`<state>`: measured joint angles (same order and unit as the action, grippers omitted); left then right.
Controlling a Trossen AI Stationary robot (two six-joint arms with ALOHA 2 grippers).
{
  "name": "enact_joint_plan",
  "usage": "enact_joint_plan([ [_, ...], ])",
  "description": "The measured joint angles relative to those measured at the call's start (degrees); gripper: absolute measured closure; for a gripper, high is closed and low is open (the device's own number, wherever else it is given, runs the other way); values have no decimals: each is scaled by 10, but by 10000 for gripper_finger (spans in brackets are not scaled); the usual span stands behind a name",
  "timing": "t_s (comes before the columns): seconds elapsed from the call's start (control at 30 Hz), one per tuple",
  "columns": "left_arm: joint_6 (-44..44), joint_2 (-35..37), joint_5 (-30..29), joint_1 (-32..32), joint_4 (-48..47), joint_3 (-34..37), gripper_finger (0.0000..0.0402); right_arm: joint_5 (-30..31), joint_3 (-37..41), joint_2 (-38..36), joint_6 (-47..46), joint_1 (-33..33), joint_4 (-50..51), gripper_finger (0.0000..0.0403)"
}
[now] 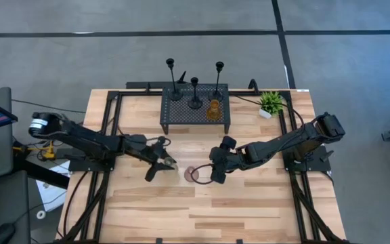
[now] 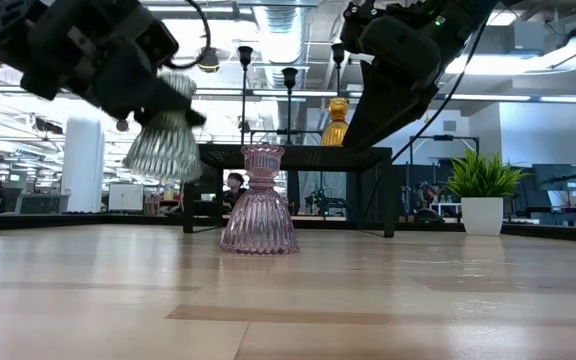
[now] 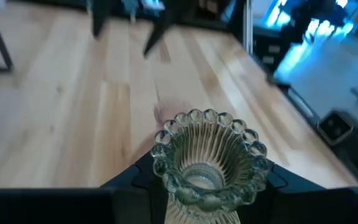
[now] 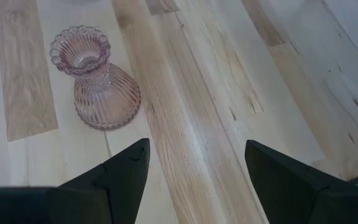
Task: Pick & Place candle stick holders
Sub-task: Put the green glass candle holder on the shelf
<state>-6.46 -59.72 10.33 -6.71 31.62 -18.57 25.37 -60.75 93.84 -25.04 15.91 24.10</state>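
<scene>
The left gripper [image 1: 162, 161] sits left of centre in the high view, over the wooden table [image 1: 249, 210]. Its fingers are clamped on the green holder [image 3: 207, 163], a ribbed glass piece with a beaded rim. In the low view that holder [image 2: 165, 140] hangs in the upper left of the frame, lifted clear of the tabletop and tilted.

The right gripper [image 1: 217, 167] hovers just right of centre in the high view with its fingers [image 4: 120, 174] spread apart and nothing between them. The pink holder [image 4: 95, 78] stands upright on the wood just in front of it, in the upper left of the right wrist view. In the high view it shows as a small ring [image 1: 192, 174] between the two grippers, near the middle of the frame.

Toward the top centre of the high view stands the black perforated rack [image 1: 181, 114]. On it are three black thin-stemmed holders [image 1: 194, 91] of different heights and the amber holder [image 1: 214, 110], upright near the rack's right end. A small green potted plant [image 1: 271, 103] sits to the right of the rack, at the table's upper right corner.

In the low view a person [image 2: 234, 186] shows far off in the room behind the table, under the rack.
</scene>
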Motion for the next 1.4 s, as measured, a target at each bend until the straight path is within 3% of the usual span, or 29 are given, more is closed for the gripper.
enact_joint_plan([
  [0.23,-1,88,-1,44,-49,-10,265,0,0,0,0,0,15,148],
  [0.43,-3,96,-4,99,-110,-67,265,0,0,0,0,0,22,148],
  [0.73,2,54,17,188,-138,-163,265,0,0,0,1,0,39,148],
  [1.0,2,-39,40,259,-140,-235,265,-2,0,0,11,0,87,148],
  [1.17,2,-76,41,281,-137,-256,264,-13,0,-6,27,1,89,148],
  [1.4,2,-100,42,287,-136,-273,264,18,1,-36,77,-3,77,148],
])
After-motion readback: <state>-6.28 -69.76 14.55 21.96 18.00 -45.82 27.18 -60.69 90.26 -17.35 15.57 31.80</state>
